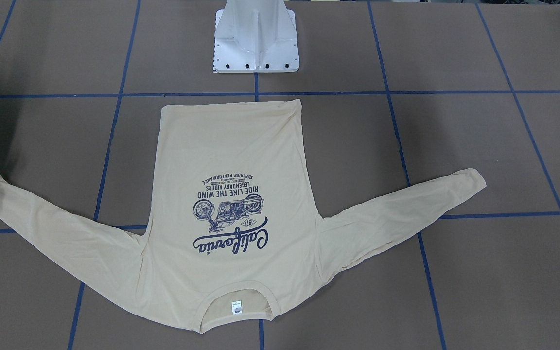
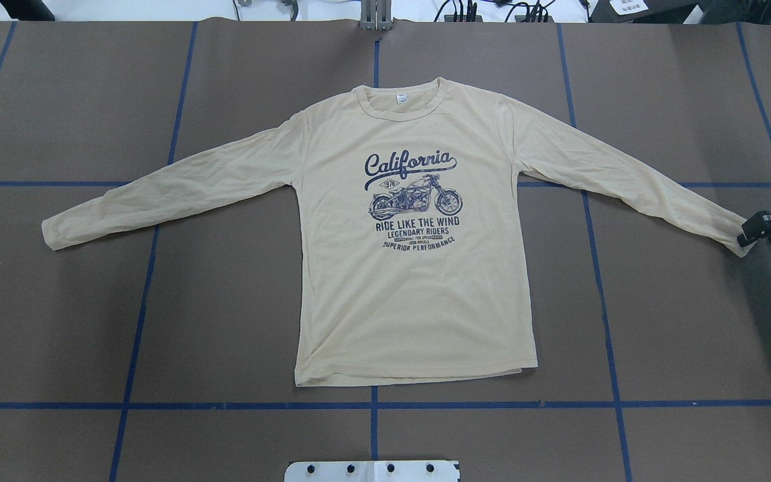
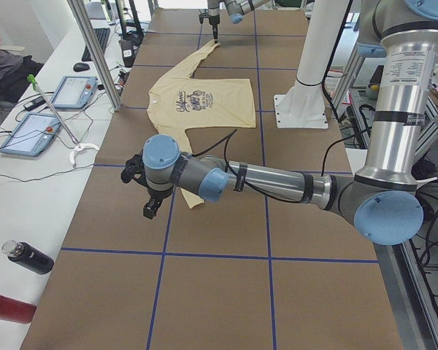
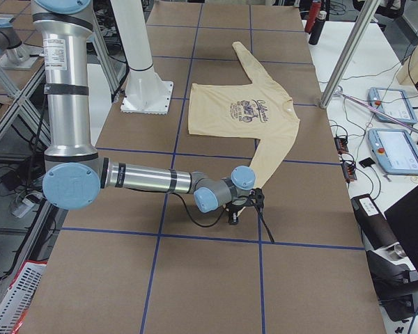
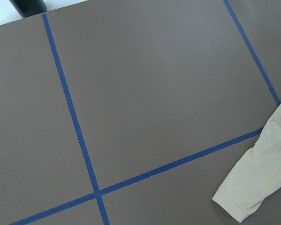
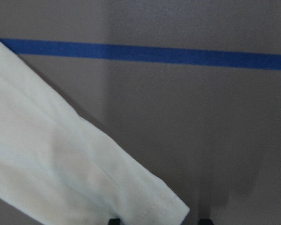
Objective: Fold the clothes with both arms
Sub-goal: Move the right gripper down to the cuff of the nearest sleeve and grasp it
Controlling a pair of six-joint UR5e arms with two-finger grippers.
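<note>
The brown desk (image 2: 225, 301) is filling the overhead frame. The cream T-shirt (image 2: 412, 294) is lying flat at its centre, print up, sleeves spread, collar toward the top. The right arm (image 4: 146, 179) is reaching low to the cuff at the right edge, where the right claw (image 2: 750, 234) is standing with fingers apart around the cuff tip. The left claw (image 3: 150, 210) is hovering near the other cuff; apart or together, I cannot tell. The white neck tag (image 2: 400, 98) is showing inside the collar.
</note>
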